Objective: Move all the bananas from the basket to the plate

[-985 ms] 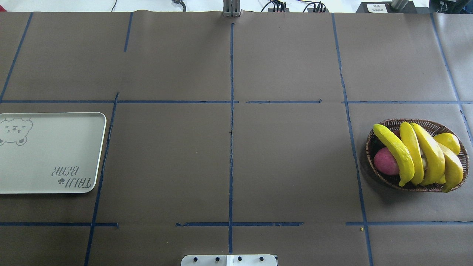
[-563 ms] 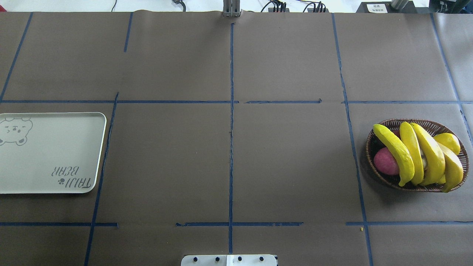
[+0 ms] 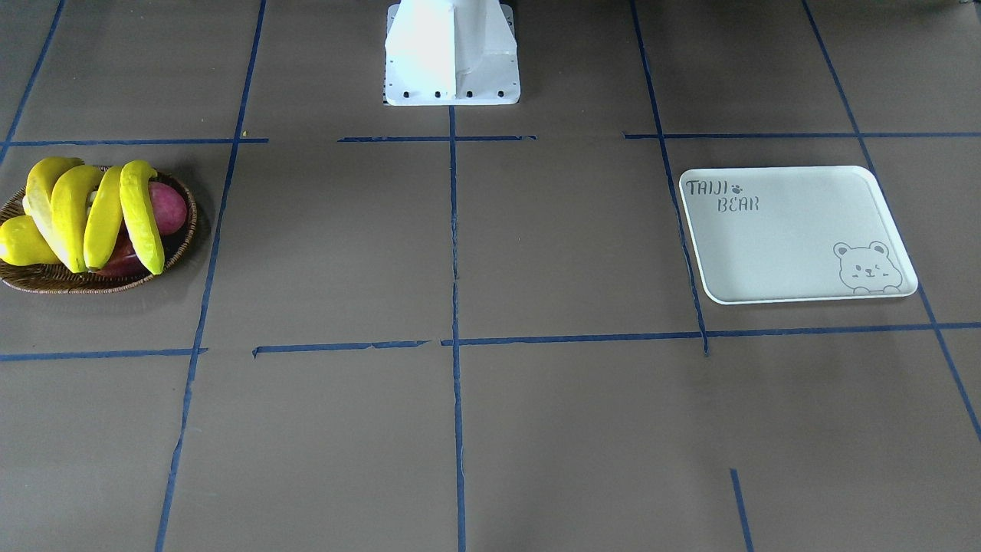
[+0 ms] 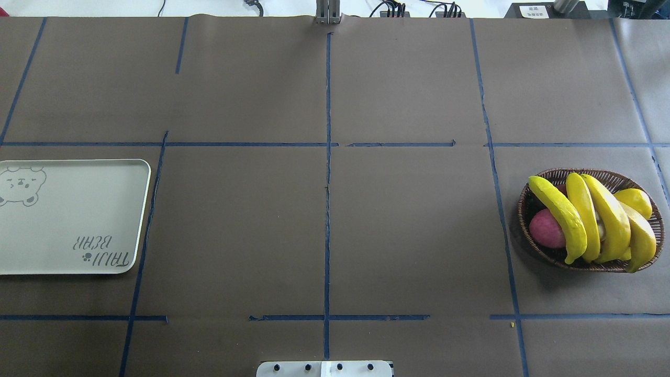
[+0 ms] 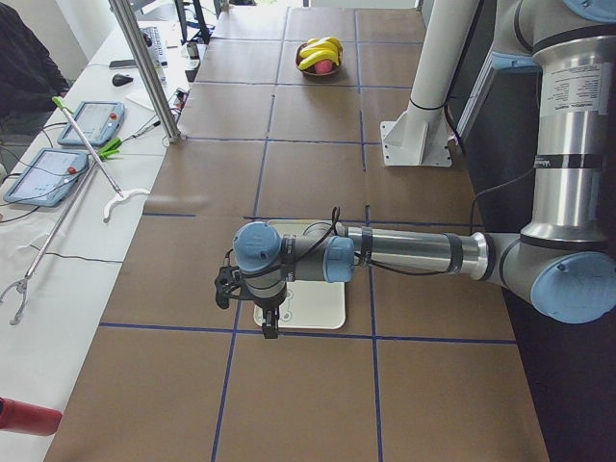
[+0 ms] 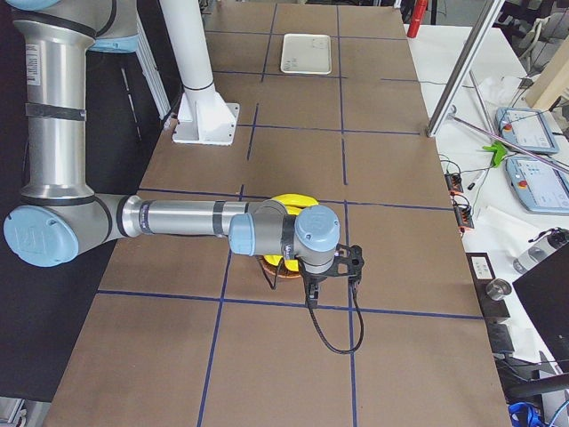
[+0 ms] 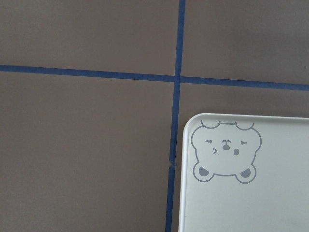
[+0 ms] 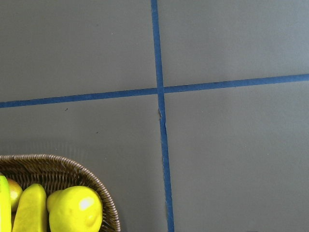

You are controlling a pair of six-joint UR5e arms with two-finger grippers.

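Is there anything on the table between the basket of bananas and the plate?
Nothing visible does: between the basket with the bananas and the plate lies only brown paper with blue tape lines.

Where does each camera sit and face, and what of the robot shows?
Front-facing: across the table, facing the robot; basket left, plate right; white pedestal shows.
Overhead: behind the robot, looking forward and down; pedestal's foot shows.
Exterior left: table's end near the plate; left arm above it.
Exterior right: opposite end; right arm in front of the basket.
Left wrist: straight down on the plate's corner; no robot.
Right wrist: down on the basket's rim; no robot.
Front-facing and overhead share basket and plate, mirrored.
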